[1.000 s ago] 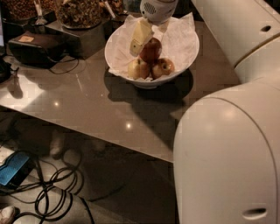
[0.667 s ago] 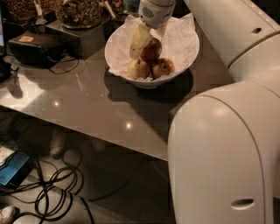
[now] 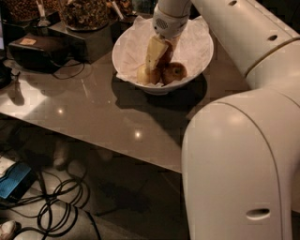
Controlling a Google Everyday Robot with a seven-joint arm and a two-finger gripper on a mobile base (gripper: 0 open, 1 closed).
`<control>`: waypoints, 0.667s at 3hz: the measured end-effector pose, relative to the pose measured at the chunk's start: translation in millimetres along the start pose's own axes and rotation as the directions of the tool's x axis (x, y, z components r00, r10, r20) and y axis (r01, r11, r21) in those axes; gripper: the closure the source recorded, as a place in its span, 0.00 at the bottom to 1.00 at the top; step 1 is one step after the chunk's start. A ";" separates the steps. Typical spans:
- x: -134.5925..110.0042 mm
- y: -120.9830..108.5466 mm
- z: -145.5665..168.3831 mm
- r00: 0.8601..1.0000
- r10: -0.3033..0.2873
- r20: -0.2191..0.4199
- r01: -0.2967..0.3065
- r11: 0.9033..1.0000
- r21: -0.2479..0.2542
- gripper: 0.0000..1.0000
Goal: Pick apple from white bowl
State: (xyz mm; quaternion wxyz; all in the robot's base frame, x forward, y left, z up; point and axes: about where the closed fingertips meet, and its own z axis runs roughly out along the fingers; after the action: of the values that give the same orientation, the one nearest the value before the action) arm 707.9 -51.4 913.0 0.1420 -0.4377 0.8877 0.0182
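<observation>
The white bowl (image 3: 161, 87), lined with crinkled white paper, stands at the far side of the grey table (image 3: 117, 126). The deep red apple (image 3: 167, 54) lies in its middle, partly hidden by my gripper. Two paler apples lie in front of it, one at the right (image 3: 175, 72) and one at the left (image 3: 144, 75). My gripper (image 3: 160, 57) reaches down into the bowl from above and sits right at the red apple, its cream part covering the apple's left side.
Dark containers of brown snacks (image 3: 84, 11) stand behind the bowl to the left. A black box with a cable (image 3: 37, 49) lies at the table's left. My white arm (image 3: 243, 164) fills the right. Cables (image 3: 56, 206) and a blue object (image 3: 14, 180) lie on the floor.
My gripper has sunk a little deeper into the bowl, down over the red apple. The apples and the bowl have stayed in place.
</observation>
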 end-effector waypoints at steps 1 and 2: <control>-3.7 -1.5 3.9 1.000 -0.001 0.010 0.001 1.000 0.004 0.62; -4.7 -1.5 2.6 1.000 -0.001 0.012 0.001 1.000 0.005 0.85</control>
State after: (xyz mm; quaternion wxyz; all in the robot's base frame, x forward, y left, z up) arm 712.3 -48.3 911.9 0.1482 -0.4378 0.8866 0.0185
